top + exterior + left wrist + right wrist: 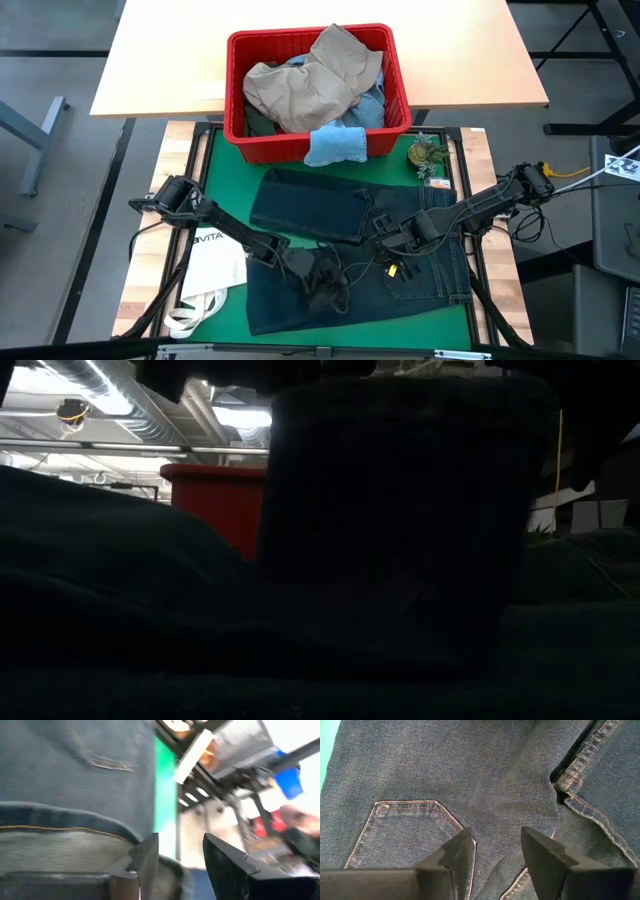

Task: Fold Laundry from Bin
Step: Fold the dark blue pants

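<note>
Dark navy jeans [360,255] lie spread on the green mat [225,180], with one part folded over at the far left [310,205]. My left gripper [325,290] sits low at the jeans' near middle, open, with a denim hem [75,832] beside one finger. Over the jeans' right half my right gripper [497,855] points down, open, above a back pocket [405,830]. Behind the mat the red bin [232,90] holds tan trousers [310,80]. A light blue cloth [335,145] hangs over its near rim. My left gripper has its fingers [145,860] apart at a thick edge of the jeans [75,832]. The denim edge shows between them. Whether a finger still touches the denim I cannot tell.
A white tote bag [215,260] lies on the mat's near left, partly under my left arm. A small greenish object [428,155] sits at the mat's far right. In the low view dark cloth fills the foreground, with the bin [210,500] behind it.
</note>
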Available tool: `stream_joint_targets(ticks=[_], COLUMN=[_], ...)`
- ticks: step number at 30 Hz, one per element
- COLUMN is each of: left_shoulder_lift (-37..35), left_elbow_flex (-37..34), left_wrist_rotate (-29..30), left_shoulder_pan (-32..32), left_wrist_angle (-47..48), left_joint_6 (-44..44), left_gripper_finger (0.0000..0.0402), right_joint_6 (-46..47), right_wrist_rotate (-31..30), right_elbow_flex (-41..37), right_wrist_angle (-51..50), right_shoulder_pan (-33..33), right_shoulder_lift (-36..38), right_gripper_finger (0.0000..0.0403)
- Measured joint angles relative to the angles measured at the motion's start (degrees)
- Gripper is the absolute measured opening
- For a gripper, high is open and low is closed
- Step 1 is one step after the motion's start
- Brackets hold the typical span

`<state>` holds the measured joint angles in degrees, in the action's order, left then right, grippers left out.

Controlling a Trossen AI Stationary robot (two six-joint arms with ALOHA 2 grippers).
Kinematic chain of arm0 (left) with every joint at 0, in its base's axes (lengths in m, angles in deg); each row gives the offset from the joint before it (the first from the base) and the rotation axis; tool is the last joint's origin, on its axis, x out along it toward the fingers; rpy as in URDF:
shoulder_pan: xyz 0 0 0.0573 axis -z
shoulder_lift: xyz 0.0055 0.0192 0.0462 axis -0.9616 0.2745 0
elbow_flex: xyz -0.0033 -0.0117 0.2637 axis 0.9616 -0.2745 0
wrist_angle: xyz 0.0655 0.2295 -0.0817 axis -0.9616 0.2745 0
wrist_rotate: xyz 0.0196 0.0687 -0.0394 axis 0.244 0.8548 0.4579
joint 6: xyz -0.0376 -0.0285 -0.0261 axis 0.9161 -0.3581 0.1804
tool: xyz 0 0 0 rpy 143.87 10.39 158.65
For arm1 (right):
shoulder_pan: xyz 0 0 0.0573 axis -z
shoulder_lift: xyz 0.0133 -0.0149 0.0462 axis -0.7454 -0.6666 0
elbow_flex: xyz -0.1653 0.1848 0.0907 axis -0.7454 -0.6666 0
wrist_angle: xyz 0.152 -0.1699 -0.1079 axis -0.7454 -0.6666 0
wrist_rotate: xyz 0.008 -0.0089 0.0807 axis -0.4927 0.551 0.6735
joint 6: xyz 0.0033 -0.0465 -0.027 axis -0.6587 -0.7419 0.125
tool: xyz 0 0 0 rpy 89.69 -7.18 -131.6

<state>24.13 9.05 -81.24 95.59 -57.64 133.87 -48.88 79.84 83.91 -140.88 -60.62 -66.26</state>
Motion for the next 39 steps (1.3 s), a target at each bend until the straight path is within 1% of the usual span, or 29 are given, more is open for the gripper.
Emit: stream_joint_targets(ticks=[3,5,10,12,14,17,22,25,27,30,35,39], left_shoulder_lift=[-1.0,-1.6,-2.5,-2.9,-3.4,-4.7,-7.0,-8.2,-8.7,-9.2,-9.2,-9.2], left_elbow_flex=[0.0,0.0,0.0,0.0,0.0,0.0,0.0,0.0,0.0,0.0,0.0,0.0], left_wrist_rotate=[-8.7,-12.9,-16.7,-18.2,-19.8,-22.9,-28.4,-34.0,-36.5,-37.2,-37.0,-37.0], left_shoulder_pan=[-1.8,-3.0,-5.8,-6.8,-7.6,-8.7,-11.2,-13.3,-14.7,-16.8,-19.5,-20.6], left_wrist_angle=[-0.6,-0.5,-1.0,-1.2,-1.2,-1.2,-0.1,0.2,0.2,0.0,0.1,0.1], left_joint_6=[-0.1,-0.1,-0.7,-3.3,-6.3,-8.5,-11.1,-11.4,-11.0,-11.0,-11.0,-11.0], left_gripper_finger=[0.0147,0.0146,0.0145,0.0145,0.0145,0.0145,0.0145,0.0145,0.0145,0.0145,0.0145,0.0145], right_joint_6=[0.0,0.0,-0.1,-0.1,-0.8,-2.8,-4.8,-4.8,-4.8,-4.8,-3.8,-0.8], right_wrist_rotate=[0.0,0.4,3.3,4.5,4.5,4.5,0.9,-2.2,-3.7,-5.3,-7.7,-8.1], right_elbow_flex=[0.0,0.0,0.0,0.0,0.0,0.0,0.0,0.0,0.0,0.0,0.0,0.0], right_wrist_angle=[0.0,0.1,1.7,3.4,5.7,9.6,17.0,20.9,22.8,25.0,24.7,24.9], right_shoulder_pan=[0.0,0.0,0.0,-0.8,-2.1,-4.6,-8.6,-11.0,-12.5,-14.5,-17.2,-18.1], right_shoulder_lift=[0.0,0.0,0.0,0.0,0.0,0.0,0.0,-0.1,-0.4,-1.5,-4.7,-8.5], right_gripper_finger=[0.017,0.017,0.017,0.017,0.017,0.017,0.017,0.017,0.017,0.017,0.017,0.017])
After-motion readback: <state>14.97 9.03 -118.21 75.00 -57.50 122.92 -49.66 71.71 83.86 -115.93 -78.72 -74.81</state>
